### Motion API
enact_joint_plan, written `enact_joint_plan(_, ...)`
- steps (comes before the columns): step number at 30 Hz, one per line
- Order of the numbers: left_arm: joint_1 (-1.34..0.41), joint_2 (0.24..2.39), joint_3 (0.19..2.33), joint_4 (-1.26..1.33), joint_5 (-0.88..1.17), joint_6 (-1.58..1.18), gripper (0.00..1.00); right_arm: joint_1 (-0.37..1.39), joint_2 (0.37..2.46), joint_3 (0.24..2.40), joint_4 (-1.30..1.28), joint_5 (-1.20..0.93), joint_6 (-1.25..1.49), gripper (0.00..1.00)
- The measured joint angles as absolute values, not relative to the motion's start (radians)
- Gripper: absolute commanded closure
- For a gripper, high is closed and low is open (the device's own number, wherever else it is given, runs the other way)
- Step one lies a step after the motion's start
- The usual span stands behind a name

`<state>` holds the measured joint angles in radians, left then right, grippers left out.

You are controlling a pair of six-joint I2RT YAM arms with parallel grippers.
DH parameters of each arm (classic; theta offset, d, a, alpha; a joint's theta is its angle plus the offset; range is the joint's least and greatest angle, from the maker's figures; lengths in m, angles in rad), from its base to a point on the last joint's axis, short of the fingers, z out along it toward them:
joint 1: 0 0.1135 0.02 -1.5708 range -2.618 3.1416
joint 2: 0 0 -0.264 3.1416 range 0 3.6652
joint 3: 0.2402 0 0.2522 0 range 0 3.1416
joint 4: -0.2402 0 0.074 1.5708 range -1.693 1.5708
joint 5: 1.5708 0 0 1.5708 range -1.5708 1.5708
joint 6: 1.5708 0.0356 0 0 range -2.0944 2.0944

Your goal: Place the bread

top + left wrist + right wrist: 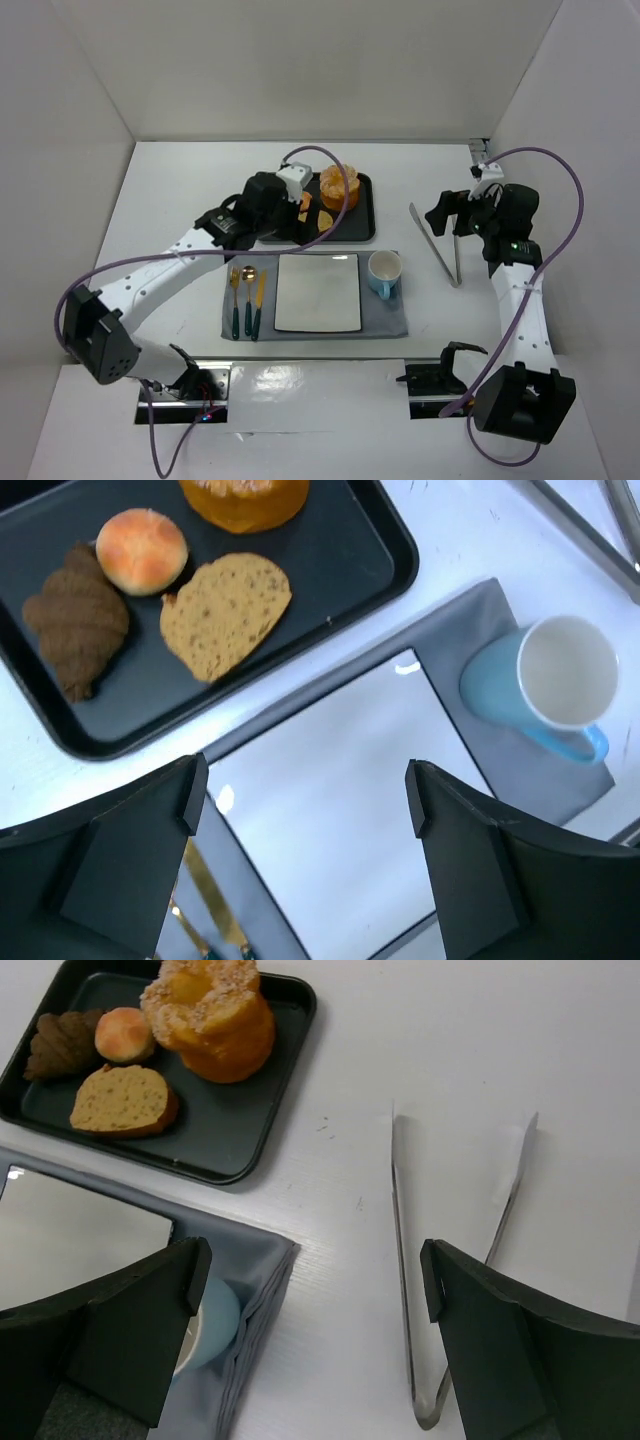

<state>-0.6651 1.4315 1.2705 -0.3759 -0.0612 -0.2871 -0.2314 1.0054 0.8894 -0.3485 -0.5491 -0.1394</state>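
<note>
The bread (78, 615) is seen at the upper left of the left wrist view, on the tray (395, 575) just beside the bun (142, 550), not yet touched. The left gripper (305, 795) is held wide and empty over the plate (330, 770) at mid-frame. The right gripper (312, 1275) is spread wide too, nothing in it, above the tongs (400, 1260) at the right of its view. The approach is judged to be in hand. Next, a grasp is called for: the tongs taken up, or the bread pinched across its middle and, presumably, carried to the plate.
</note>
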Motion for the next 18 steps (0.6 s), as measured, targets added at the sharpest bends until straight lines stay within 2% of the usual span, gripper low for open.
enact_joint_plan(6, -0.666, 1.214, 1.126, -0.369, -0.052, -0.289, 0.01, -0.231, 1.024, 0.873, -0.328, -0.505, -0.173, 0.00)
enact_joint_plan(8, -0.670, 1.142, 1.095, -0.364, -0.052, -0.289, 0.01, -0.231, 1.025, 0.853, -0.321, -0.475, -0.190, 0.05)
enact_joint_plan(9, -0.675, 1.109, 1.084, -0.361, -0.054, -0.290, 0.01, -0.231, 1.031, 0.847, -0.319, -0.455, -0.200, 0.17)
enact_joint_plan(10, -0.681, 1.081, 1.075, -0.357, -0.060, -0.290, 0.01, -0.231, 1.039, 0.843, -0.317, -0.436, -0.211, 0.42)
enact_joint_plan(11, -0.693, 1.055, 1.068, -0.355, -0.069, -0.289, 0.01, -0.231, 1.052, 0.841, -0.315, -0.414, -0.223, 0.99)
enact_joint_plan(13, -0.716, 1.013, 1.056, -0.344, -0.082, -0.289, 0.01, -0.231, 1.080, 0.841, -0.312, -0.380, -0.230, 1.00)
enact_joint_plan(14, -0.726, 0.993, 1.049, -0.337, -0.086, -0.289, 0.01, -0.231, 1.094, 0.841, -0.312, -0.368, -0.231, 0.88)
enact_joint_plan(15, -0.736, 0.973, 1.041, -0.330, -0.092, -0.289, 0.01, -0.231, 1.111, 0.841, -0.315, -0.356, -0.233, 0.19)
enact_joint_plan(16, -0.740, 0.954, 1.032, -0.326, -0.094, -0.290, 0.01, -0.232, 1.126, 0.841, -0.317, -0.354, -0.235, 0.04)
enact_joint_plan(18, -0.744, 0.922, 1.015, -0.316, -0.101, -0.290, 0.01, -0.231, 1.153, 0.841, -0.319, -0.355, -0.257, 0.00)
